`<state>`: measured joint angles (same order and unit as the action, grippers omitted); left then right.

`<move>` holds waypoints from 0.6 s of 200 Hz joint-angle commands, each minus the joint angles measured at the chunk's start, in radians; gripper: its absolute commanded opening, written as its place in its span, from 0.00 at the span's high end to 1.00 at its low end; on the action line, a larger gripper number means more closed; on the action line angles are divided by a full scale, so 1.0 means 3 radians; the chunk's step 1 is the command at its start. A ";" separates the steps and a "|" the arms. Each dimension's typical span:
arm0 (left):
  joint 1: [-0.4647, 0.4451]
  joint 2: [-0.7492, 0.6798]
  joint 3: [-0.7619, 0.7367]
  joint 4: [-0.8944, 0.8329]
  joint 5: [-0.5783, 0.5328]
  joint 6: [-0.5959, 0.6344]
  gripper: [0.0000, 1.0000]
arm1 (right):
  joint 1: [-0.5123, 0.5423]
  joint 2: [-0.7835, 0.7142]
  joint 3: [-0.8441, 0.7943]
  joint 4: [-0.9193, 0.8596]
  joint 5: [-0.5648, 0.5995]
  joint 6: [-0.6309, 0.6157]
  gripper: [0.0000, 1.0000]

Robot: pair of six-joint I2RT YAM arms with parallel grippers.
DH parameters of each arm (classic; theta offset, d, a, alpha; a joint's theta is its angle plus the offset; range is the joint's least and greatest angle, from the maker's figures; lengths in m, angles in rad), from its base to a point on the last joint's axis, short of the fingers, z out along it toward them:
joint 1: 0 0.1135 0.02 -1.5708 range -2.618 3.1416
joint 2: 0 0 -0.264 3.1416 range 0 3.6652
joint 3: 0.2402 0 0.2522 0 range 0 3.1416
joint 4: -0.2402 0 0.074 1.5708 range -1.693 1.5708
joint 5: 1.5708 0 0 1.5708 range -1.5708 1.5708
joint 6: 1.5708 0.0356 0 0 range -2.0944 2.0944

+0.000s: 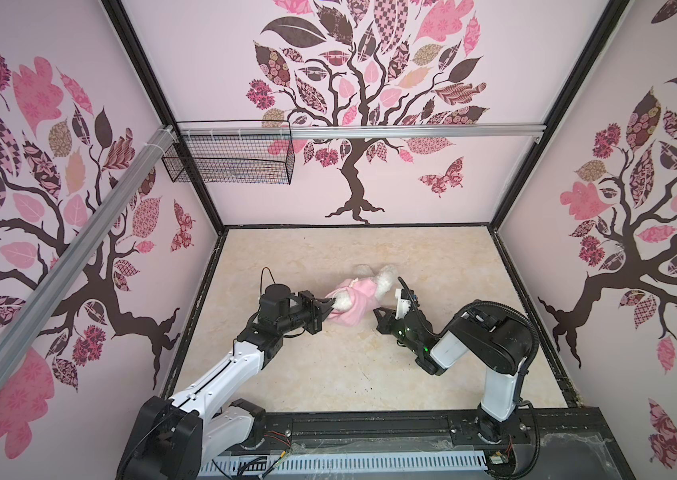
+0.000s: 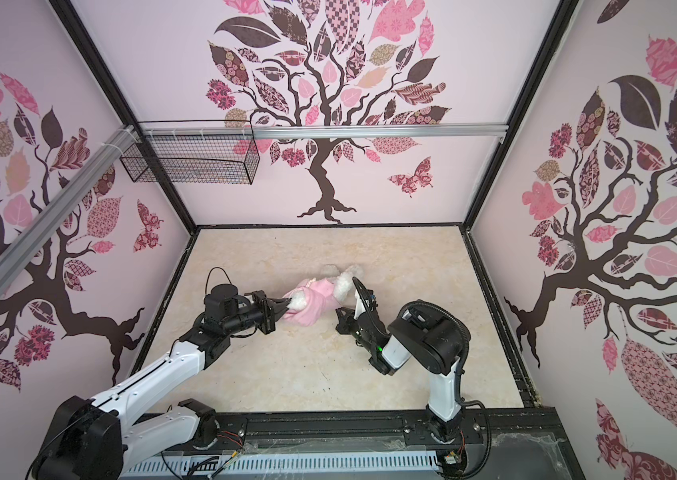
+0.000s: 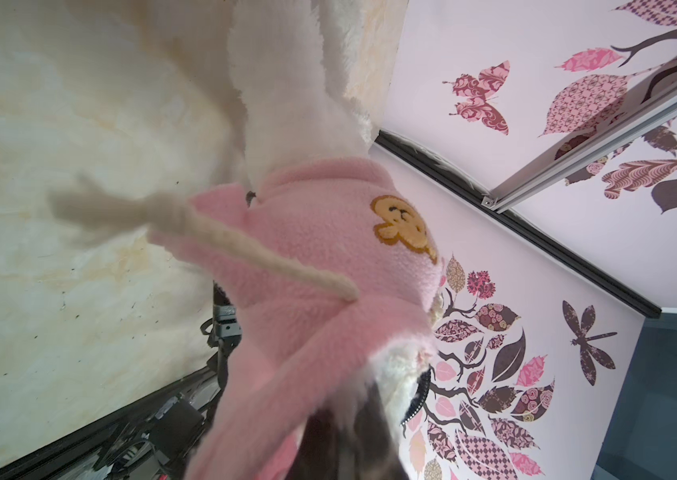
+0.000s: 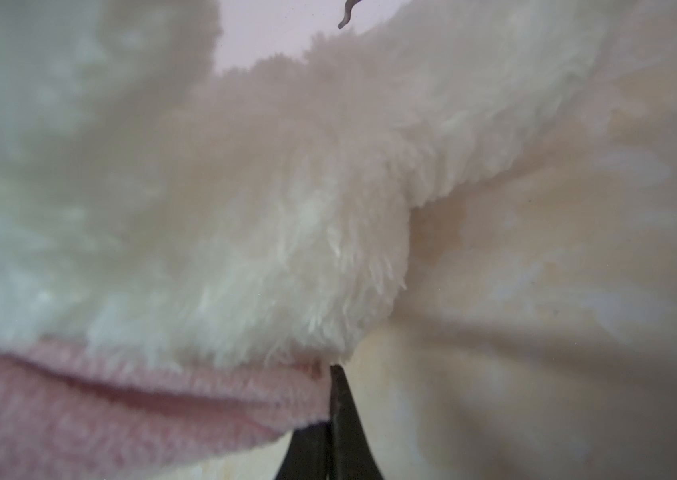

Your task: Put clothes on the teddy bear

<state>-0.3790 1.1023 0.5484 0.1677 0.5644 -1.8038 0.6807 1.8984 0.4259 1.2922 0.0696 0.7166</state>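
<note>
Small white curly-furred plush teddy bear [image 1: 382, 280]: held up at one end by the left gripper above the middle of the beige marbled tabletop [image 1: 328, 374], between the two grippers in both top views, with its body partly wrapped in a pink fleece shirt with an orange bear-face patch [image 1: 353, 297].

Left gripper [image 1: 329, 309]: clenched tight, fingertips buried in the pink fleece shirt just beside a white furry limb. Seen in the left wrist view gathering the fleece toward dark, blurred fingers, with a cream cord [image 3: 203, 232] draped across the shirt.

Right gripper [image 1: 377, 311]: jaws pressed together, tips touching the shirt's edge right under the bear's fur in the right wrist view. Nipping the fleece or merely touching it: cannot tell.
</note>
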 commanded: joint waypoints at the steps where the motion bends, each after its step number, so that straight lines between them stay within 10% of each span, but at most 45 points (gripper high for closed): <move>1: 0.0178 -0.0126 0.0330 0.0195 0.0131 0.0240 1.00 | -0.0368 0.0058 -0.0143 -0.0655 0.0482 0.0200 1.00; 48: 0.0429 -0.0072 0.0515 -0.0130 0.0531 0.0728 1.00 | -0.0575 -0.0086 -0.0192 -0.0732 0.0425 0.0224 1.00; 88: 0.0397 0.0274 0.0657 -0.0165 0.0908 0.1421 1.00 | -0.0563 -0.0115 -0.0102 -0.0344 -0.0821 -0.0174 1.00; 120: 0.0230 0.0555 0.0837 -0.0402 0.0972 0.2171 1.00 | -0.0562 -0.0429 -0.0265 -0.0536 -0.1440 -0.0278 0.80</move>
<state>-0.2886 1.2369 0.7078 0.0605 0.8040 -1.3945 0.5335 1.8454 0.4000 1.2362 -0.2367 0.6796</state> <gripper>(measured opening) 0.051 0.160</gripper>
